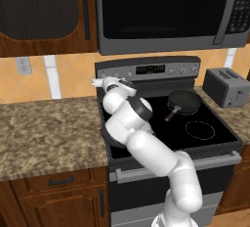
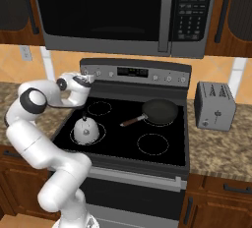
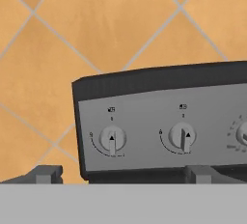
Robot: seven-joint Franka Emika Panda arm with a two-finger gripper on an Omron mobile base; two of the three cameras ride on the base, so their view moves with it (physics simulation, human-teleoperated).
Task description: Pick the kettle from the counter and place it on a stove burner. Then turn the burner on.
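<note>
The silver kettle (image 2: 86,129) with its black knob stands upright on the front left stove burner (image 2: 73,136), inside the white ring. My gripper (image 2: 91,78) is raised at the left end of the stove's control panel (image 3: 159,121), well above and behind the kettle. In the hand view its fingertips (image 3: 48,174) stand wide apart with nothing between them, so the gripper (image 3: 123,175) is open. Two round knobs face it: a left knob (image 3: 112,139) and a right knob (image 3: 182,137). The granite counter (image 1: 49,133) lies left of the stove.
A black frying pan (image 2: 160,111) sits on the back right burner, handle pointing front left. A grey toaster (image 2: 214,105) stands on the narrow slab at the right. The microwave (image 2: 113,11) hangs above the stove. Orange tiled wall (image 3: 96,25) is behind the panel.
</note>
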